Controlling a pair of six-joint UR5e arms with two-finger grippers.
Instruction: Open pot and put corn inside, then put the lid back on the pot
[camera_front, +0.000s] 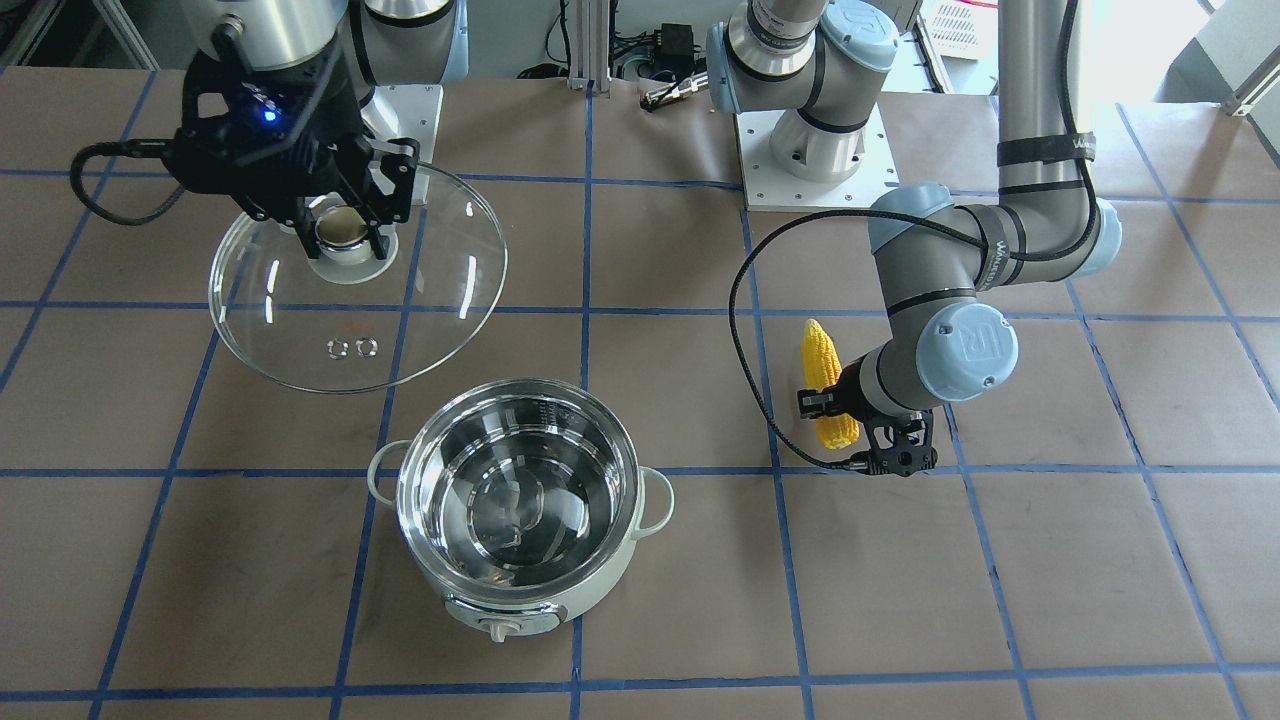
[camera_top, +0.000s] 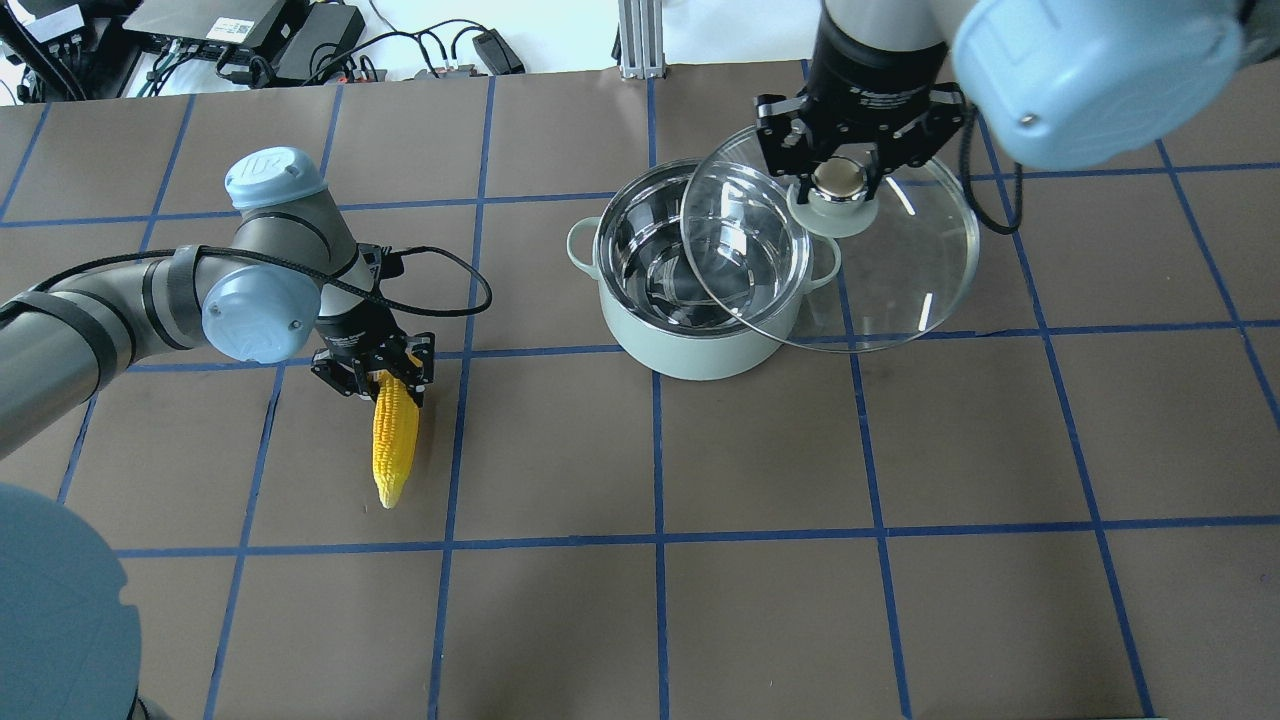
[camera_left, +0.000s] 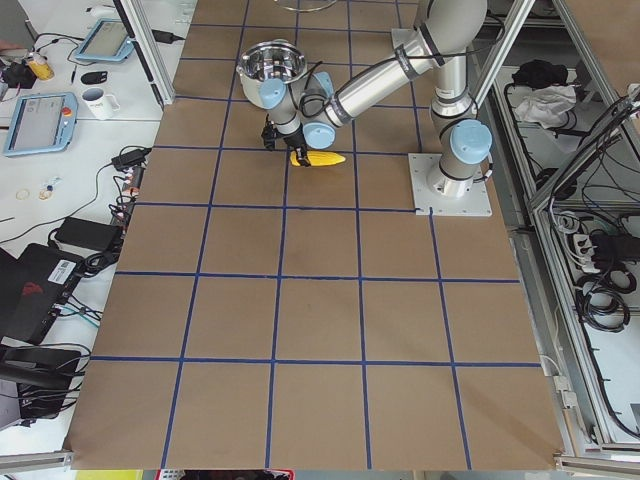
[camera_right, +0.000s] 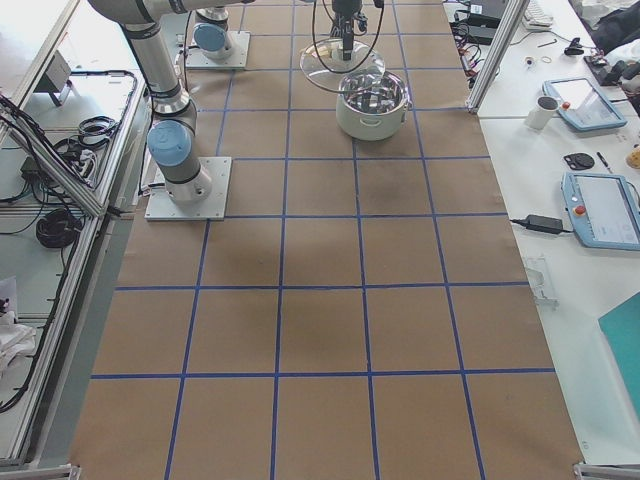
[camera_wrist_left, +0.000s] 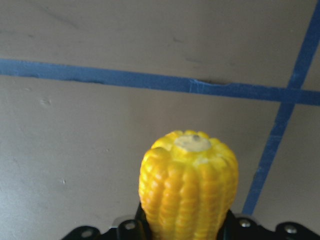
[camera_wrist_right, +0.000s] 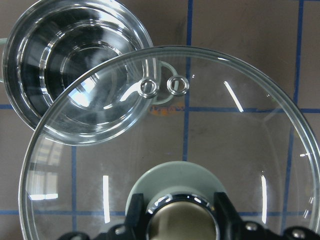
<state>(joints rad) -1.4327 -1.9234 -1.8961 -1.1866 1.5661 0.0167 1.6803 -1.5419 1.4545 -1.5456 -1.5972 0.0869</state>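
Observation:
The pale mint-green pot stands open in the middle of the table, and its steel bowl is empty; it also shows in the front view. My right gripper is shut on the knob of the clear glass lid. It holds the lid tilted in the air, beside the pot and overlapping its rim on my right. The lid also shows in the front view and the right wrist view. My left gripper is shut on the thick end of the yellow corn, low over the table to the pot's left. The left wrist view shows the corn's flat end.
Brown table paper carries a grid of blue tape lines. The arms' base plates sit at the robot's edge. A black cable loops from the left wrist. A side desk with tablets lies beyond the table's far edge.

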